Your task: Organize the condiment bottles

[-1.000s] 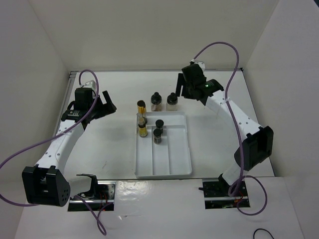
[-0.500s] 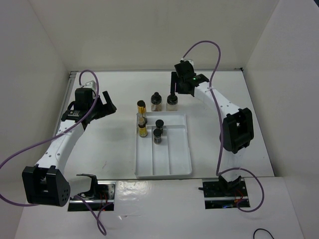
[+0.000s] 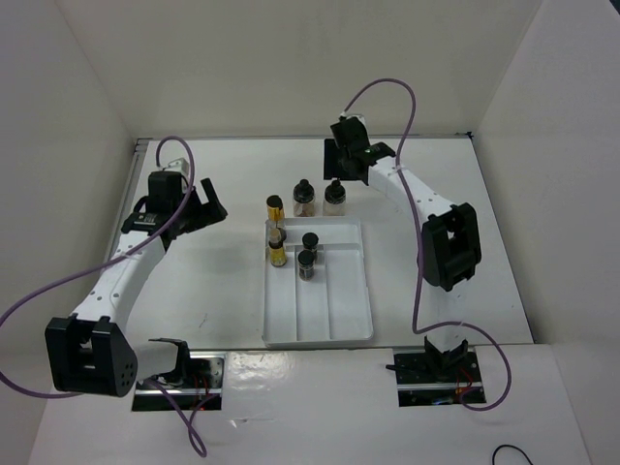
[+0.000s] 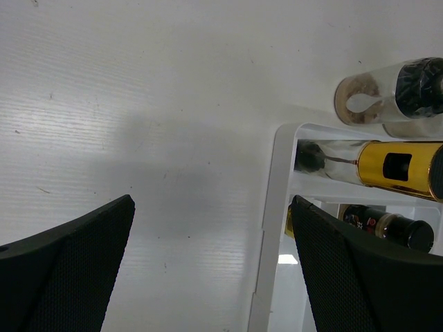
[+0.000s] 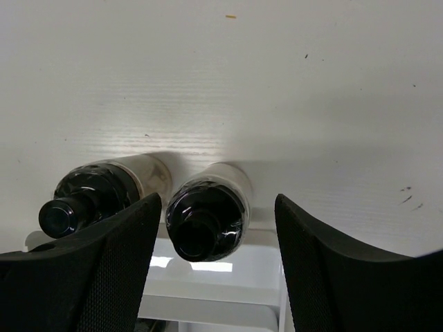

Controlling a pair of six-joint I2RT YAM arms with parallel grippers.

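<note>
Two condiment bottles stand on the table just behind the white tray (image 3: pixel 320 325): a brown one (image 3: pixel 303 197) and a pale one (image 3: pixel 335 197). A yellow bottle (image 3: pixel 275 205) stands at the tray's far left corner. Another yellow bottle (image 3: pixel 278 254) and two dark ones (image 3: pixel 310 240) (image 3: pixel 307 263) stand in the tray. My right gripper (image 3: pixel 341 163) is open just behind the pale bottle. In the right wrist view the pale bottle (image 5: pixel 208 211) sits between the open fingers (image 5: pixel 118 256), untouched, with the brown one (image 5: pixel 90 197) to its left. My left gripper (image 3: pixel 208 201) is open and empty, left of the tray.
The left wrist view shows the tray's left rim (image 4: pixel 270 214), a pale-based bottle (image 4: pixel 387 93) beyond it, and the yellow bottle (image 4: pixel 394 169) standing inside the corner. White walls close in the table on three sides.
My right arm has swung left and down towards the two bottles behind the tray. The left arm and the bottles have not moved.
</note>
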